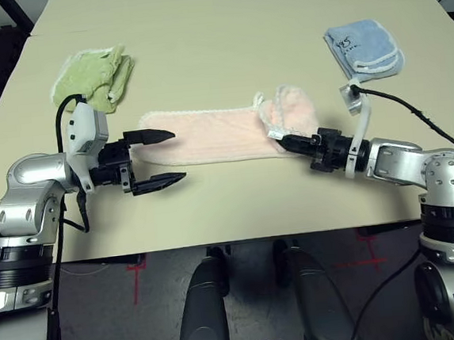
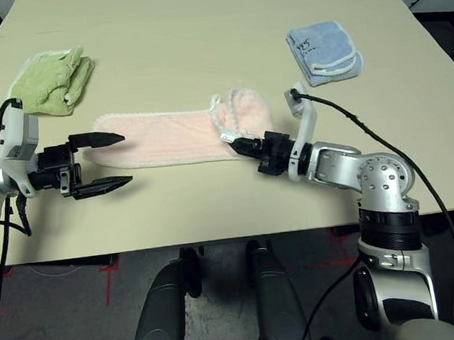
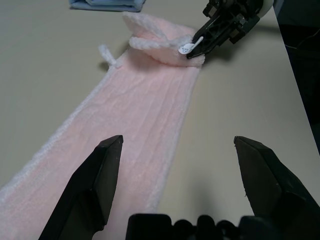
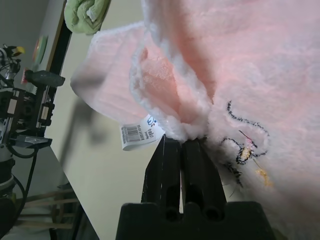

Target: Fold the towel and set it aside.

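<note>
Head view: the towel (image 1: 216, 135) lies as a long pink strip at the table's (image 1: 238, 209) middle, right end folded back. The left gripper (image 1: 164, 156) stands spread wide at its left end, nothing held. The right gripper (image 1: 286, 140) pinches the folded end. Blue towel (image 1: 363, 47) bears illegible dark marks. Bare tabletop beyond.

Left wrist: white tag (image 3: 185, 48), print unreadable.

Right wrist: barcode tag (image 4: 135, 135); fingers (image 4: 170, 160) clamped on scalloped edging.
</note>
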`<state>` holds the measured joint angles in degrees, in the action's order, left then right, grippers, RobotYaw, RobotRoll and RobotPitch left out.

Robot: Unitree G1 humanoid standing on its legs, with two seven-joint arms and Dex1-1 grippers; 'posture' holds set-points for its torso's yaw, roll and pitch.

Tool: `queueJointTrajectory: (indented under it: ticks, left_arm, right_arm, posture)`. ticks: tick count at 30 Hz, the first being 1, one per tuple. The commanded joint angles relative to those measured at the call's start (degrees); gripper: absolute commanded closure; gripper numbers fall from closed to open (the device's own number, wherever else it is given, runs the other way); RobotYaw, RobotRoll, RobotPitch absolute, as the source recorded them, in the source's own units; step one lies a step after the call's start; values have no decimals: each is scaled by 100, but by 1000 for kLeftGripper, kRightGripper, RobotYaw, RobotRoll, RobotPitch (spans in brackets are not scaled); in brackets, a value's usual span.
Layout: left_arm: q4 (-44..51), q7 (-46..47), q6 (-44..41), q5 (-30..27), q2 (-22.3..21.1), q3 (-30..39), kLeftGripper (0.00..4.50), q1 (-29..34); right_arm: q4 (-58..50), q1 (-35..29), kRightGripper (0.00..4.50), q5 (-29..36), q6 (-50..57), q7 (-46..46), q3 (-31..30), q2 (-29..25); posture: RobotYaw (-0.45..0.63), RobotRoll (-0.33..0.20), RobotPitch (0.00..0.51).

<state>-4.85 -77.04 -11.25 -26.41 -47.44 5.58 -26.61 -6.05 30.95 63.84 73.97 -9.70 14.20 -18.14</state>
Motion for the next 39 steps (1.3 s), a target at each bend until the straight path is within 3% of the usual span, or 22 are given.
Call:
queueJointTrajectory:
  ticks: [1, 6, 10, 16, 22, 26, 32, 37, 39]
  left_arm:
    - [139, -1, 11, 31, -31, -29, 0, 99]
    - [124, 8, 7, 36, -23, -43, 0, 98]
    - [141, 24, 4, 36, 3, -59, 0, 113]
    - [239, 77, -34, 7, 8, -58, 0, 183]
    - [299, 103, -88, 10, -15, -45, 0, 222]
    - [316, 113, -104, 11, -20, -49, 0, 226]
    - [285, 130, -95, 39, 10, -87, 0, 174]
    - [253, 177, -125, 44, 36, -103, 0, 141]
    - [223, 221, -177, 16, 50, -81, 0, 142]
  right_arm:
    - [-144, -3, 3310, -33, 201, -106, -174, -104]
    - [-407, 89, 1523, -223, 46, -455, -525, -236]
    - [-799, 246, 31, -1025, -516, -1071, -1510, -598]
    - [-657, 402, 31, -1755, -1227, -1428, -2038, -405]
    - [-670, 551, 31, -2720, -2076, -2319, -2905, -703]
    - [-664, 622, 31, -3086, -2355, -2707, -3101, -824]
    - [-687, 658, 31, -3117, -2406, -3107, -2755, -1026]
    - [-1, 660, 31, -2929, -3872, -4263, -1933, -1054]
    - [607, 784, 31, -3299, -4769, -4882, -1884, -1281]
  posture:
    - [-57, 0, 237]
    - [-61, 0, 235]
    - [-63, 0, 235]
    - [-56, 0, 237]
    - [-51, 0, 237]
    - [-53, 0, 235]
    - [-66, 0, 226]
    - [-75, 0, 227]
    - [-79, 0, 228]
